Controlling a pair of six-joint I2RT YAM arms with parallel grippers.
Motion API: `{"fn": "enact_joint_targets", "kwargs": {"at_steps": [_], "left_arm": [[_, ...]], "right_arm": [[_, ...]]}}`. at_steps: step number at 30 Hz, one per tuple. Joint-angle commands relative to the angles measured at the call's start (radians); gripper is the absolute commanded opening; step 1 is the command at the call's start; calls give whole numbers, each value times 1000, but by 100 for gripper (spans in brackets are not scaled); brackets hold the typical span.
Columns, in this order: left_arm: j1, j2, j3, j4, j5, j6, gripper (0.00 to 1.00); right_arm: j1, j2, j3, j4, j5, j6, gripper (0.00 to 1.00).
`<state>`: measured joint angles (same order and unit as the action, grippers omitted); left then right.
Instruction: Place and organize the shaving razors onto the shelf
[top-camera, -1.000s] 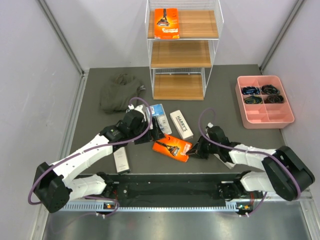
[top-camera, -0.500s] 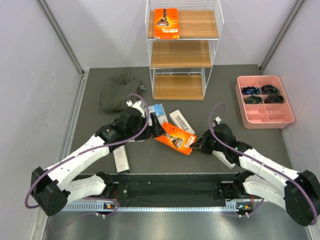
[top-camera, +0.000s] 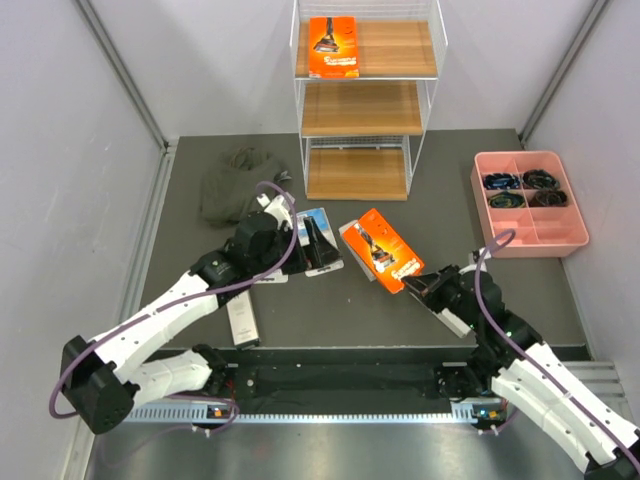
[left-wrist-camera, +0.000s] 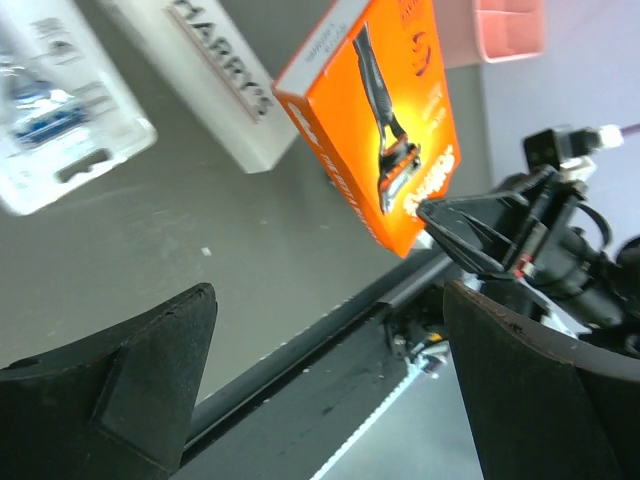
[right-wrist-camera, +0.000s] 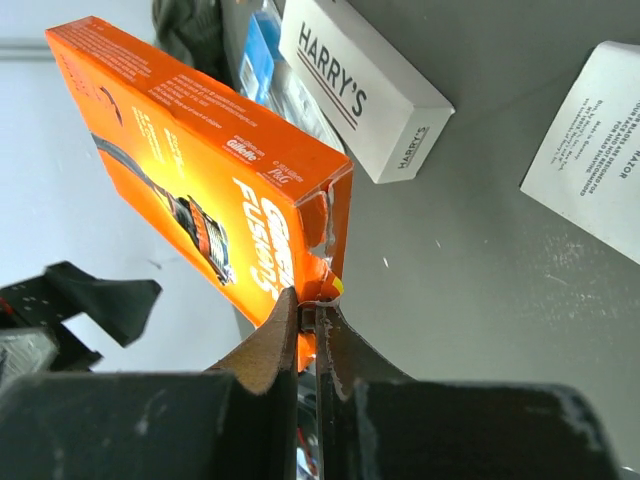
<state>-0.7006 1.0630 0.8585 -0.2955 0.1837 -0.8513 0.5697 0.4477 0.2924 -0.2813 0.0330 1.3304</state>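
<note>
My right gripper (top-camera: 418, 286) (right-wrist-camera: 308, 300) is shut on the torn corner of an orange razor box (top-camera: 384, 249) (right-wrist-camera: 200, 190), which hangs tilted above the table. My left gripper (top-camera: 316, 243) (left-wrist-camera: 328, 300) stands open and holds nothing, over a blue-and-clear blister pack (top-camera: 322, 222) (left-wrist-camera: 60, 110). A white Harry's box (top-camera: 351, 236) (right-wrist-camera: 360, 90) lies partly behind the lifted box. Two other white boxes lie by the left arm (top-camera: 241, 320) and under the right arm (top-camera: 452, 318). The shelf (top-camera: 368, 100) stands at the back, with a second orange box (top-camera: 333, 46) on its top tier.
A pink compartmented tray (top-camera: 530, 235) with dark bundles sits at the right. A dark cloth (top-camera: 235, 183) lies left of the shelf. Grey walls close in both sides, and the arms' base rail (top-camera: 340, 375) runs along the near edge.
The right gripper has lifted the orange box off the table and carried it up and to the right. The left gripper has shifted slightly right over the blister pack.
</note>
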Motion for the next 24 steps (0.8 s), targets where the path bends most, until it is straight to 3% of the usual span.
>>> {"fn": "enact_joint_targets", "kwargs": {"at_steps": [1, 10, 24], "left_arm": [[3, 9, -76, 286, 124, -58, 99], [1, 75, -205, 636, 197, -169, 99], [1, 261, -124, 687, 214, -158, 92]], "right_arm": [[9, -29, 11, 10, 41, 66, 0], [10, 22, 73, 56, -28, 44, 0], [9, 63, 123, 102, -113, 16, 0]]}}
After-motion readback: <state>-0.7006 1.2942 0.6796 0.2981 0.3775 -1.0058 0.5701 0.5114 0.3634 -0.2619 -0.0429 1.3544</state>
